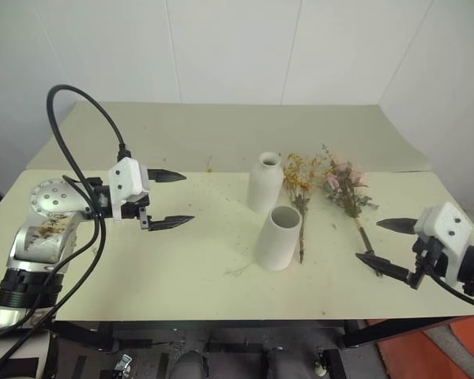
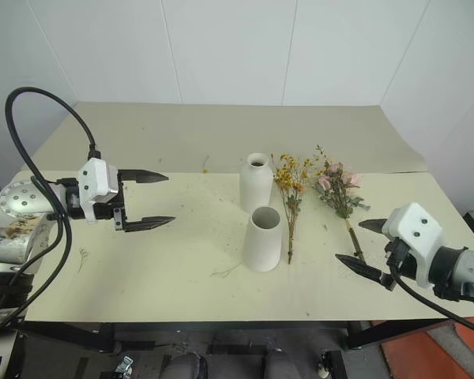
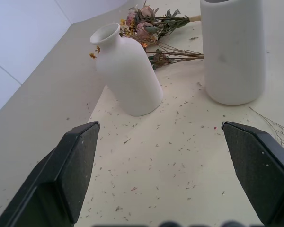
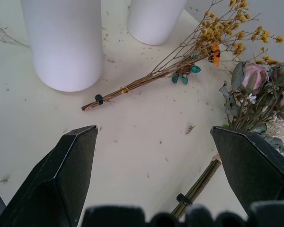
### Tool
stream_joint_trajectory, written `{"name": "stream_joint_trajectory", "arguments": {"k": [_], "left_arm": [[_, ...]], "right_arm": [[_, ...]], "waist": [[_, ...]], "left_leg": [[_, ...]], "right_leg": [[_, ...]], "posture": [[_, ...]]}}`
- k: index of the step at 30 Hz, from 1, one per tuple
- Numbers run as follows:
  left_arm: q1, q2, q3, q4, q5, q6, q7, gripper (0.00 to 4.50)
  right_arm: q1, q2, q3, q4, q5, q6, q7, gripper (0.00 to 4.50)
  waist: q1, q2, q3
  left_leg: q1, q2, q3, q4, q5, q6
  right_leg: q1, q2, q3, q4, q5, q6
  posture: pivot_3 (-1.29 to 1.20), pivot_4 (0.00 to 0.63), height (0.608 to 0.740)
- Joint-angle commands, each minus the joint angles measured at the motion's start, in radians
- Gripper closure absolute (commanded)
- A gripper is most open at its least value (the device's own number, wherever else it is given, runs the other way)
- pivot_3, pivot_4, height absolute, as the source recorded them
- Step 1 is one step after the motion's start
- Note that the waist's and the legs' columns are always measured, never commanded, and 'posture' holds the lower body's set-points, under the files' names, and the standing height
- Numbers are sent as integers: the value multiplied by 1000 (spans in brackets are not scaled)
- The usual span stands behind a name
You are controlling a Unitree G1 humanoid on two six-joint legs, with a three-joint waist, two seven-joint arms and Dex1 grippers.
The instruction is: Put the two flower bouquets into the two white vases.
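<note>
Both vases stand empty at mid-table: the bottle-shaped vase (image 1: pixel 265 183) farther back, the cylinder vase (image 1: pixel 277 237) nearer, close together. The yellow-orange bouquet (image 1: pixel 299 193) lies flat just right of them, stems toward the near edge; the pink rose bouquet (image 1: pixel 347 192) lies further right. The right gripper (image 1: pixel 385 245) hangs with jaws wide, holding nothing, near the rose stems' near end. Recommended: straddle those stems at the tied end, close squarely, lift stems-down, and use the broad cylinder mouth for this bulkier bunch. The left gripper (image 1: pixel 167 199) hovers left, jaws wide, empty.
</note>
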Motion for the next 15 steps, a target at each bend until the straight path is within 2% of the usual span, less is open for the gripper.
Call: {"name": "stream_joint_trajectory", "arguments": {"k": [1,10,12,15], "left_arm": [[-31,2,4,-8,-5,-14,-5,0],[-28,13,18,3,-6,-18,-12,0],[-42,-1,16,8,-15,-25,-15,0],[-105,-56,-21,18,-20,-31,-18,0]], "right_arm": [[11,13,-63,-42,10,33,-37,27],[-33,45,-114,-91,-9,56,-158,27],[-86,6,-95,-73,8,107,-164,27],[-232,-83,54,51,-23,290,-222,27]], "waist": [[0,0,0],[-2,0,0],[-3,0,0],[-2,0,0]], "left_leg": [[0,0,0,0,0,0],[0,0,0,0,0,0],[0,0,0,0,0,0],[0,0,0,1,0,0]], "right_leg": [[0,0,0,0,0,0],[0,0,0,0,0,0],[0,0,0,0,0,0],[1,0,0,0,0,0]], "posture": [[0,150,740],[0,150,740],[0,150,740],[0,150,740]]}}
